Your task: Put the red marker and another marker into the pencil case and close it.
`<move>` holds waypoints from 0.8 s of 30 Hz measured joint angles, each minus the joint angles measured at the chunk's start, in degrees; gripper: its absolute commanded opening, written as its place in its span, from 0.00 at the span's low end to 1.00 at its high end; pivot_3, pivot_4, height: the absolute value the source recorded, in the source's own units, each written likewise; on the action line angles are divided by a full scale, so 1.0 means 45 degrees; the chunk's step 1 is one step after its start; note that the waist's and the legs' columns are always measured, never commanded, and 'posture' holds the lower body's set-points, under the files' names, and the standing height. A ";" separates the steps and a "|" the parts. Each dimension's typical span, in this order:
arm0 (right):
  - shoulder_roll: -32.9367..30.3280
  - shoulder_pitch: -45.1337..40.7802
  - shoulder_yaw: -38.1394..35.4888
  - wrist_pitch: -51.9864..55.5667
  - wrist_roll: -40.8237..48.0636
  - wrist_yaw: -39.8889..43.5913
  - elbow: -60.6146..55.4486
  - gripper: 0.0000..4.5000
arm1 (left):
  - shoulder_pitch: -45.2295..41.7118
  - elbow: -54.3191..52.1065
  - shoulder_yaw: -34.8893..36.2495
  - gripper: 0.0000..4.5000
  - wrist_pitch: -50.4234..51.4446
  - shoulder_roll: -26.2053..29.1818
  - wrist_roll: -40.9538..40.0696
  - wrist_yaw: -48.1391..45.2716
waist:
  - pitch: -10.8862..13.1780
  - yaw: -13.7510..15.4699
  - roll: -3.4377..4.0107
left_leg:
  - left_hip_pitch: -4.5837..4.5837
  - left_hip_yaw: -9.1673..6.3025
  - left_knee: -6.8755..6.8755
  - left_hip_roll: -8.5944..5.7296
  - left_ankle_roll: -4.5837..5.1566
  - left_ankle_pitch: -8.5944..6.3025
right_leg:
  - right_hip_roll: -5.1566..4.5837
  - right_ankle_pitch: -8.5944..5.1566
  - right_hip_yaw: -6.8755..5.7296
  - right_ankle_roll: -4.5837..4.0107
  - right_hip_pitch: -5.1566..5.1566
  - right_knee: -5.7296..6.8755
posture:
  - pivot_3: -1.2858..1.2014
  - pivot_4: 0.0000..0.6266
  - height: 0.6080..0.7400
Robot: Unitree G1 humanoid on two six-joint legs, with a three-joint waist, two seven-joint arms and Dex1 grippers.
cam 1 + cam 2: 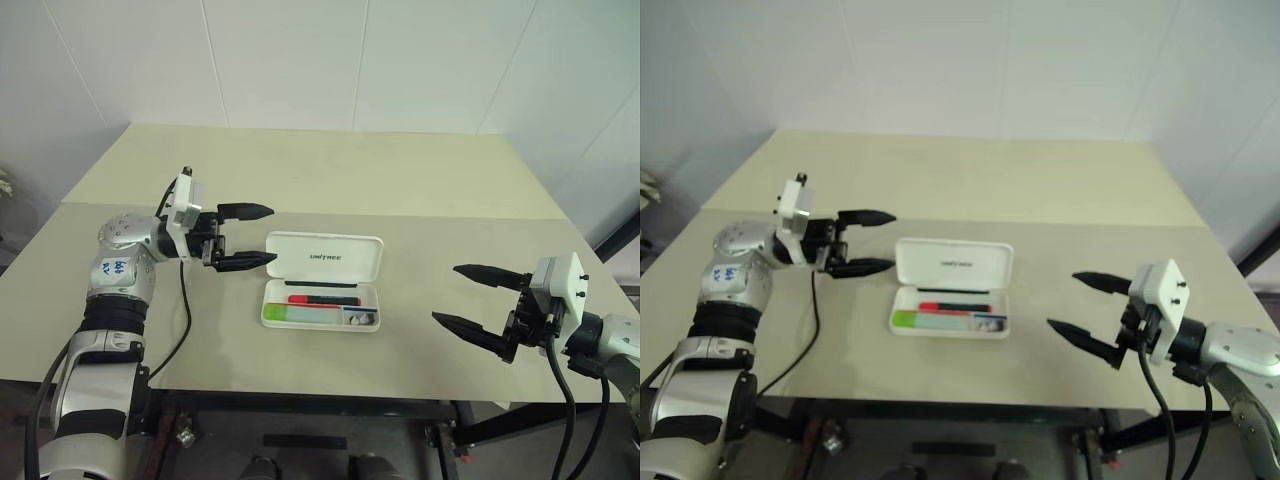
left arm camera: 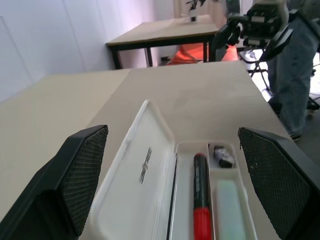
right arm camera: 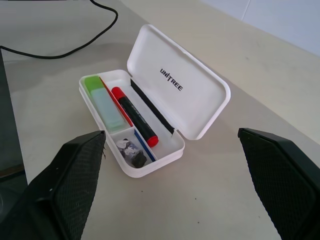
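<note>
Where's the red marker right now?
The red marker lies inside the open pencil case at the middle of the table, between the green highlighter and the hinged lid, with both open grippers apart from it.

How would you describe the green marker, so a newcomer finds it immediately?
On the beige table, the open white pencil case lies between the two grippers. In its tray, the green marker lies beside the red marker. It is shorter and thicker, with a bright green cap and pale body.
</note>
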 measured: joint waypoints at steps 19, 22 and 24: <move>-0.0056 -0.0320 0.0078 -0.0079 -0.0030 0.0445 0.0460 1.00 | -0.2552 0.5791 0.0337 0.01 -0.2064 0.0236 0.1933 0.0712 | 0.0001 -0.0036 -0.0003 | -0.0006 0.0012 -0.0001 0.0001 0.0000 0.0000 | 0.0005 0.0001 0.0000 0.0003 -0.0016 0.0011 | 0.52 0.24 1.00; -0.0056 -0.0374 0.0077 -0.0093 -0.0037 0.0445 0.0469 1.00 | -0.3142 0.6479 0.0343 0.01 -0.2023 0.0244 0.2395 0.1492 | 0.0002 -0.0044 -0.0003 | -0.0005 0.0011 -0.0002 0.0001 0.0000 0.0000 | 0.0005 0.0001 0.0000 0.0004 -0.0018 0.0012 | 0.52 0.24 1.00; -0.0056 -0.0372 0.0077 -0.0104 -0.0043 0.0444 0.0470 1.00 | -0.3516 0.6810 0.0358 0.01 -0.2015 0.0243 0.2651 0.2126 | 0.0002 -0.0045 -0.0004 | -0.0008 0.0010 -0.0007 0.0002 0.0000 0.0000 | 0.0006 0.0001 0.0000 0.0005 -0.0022 0.0012 | 0.52 0.24 1.00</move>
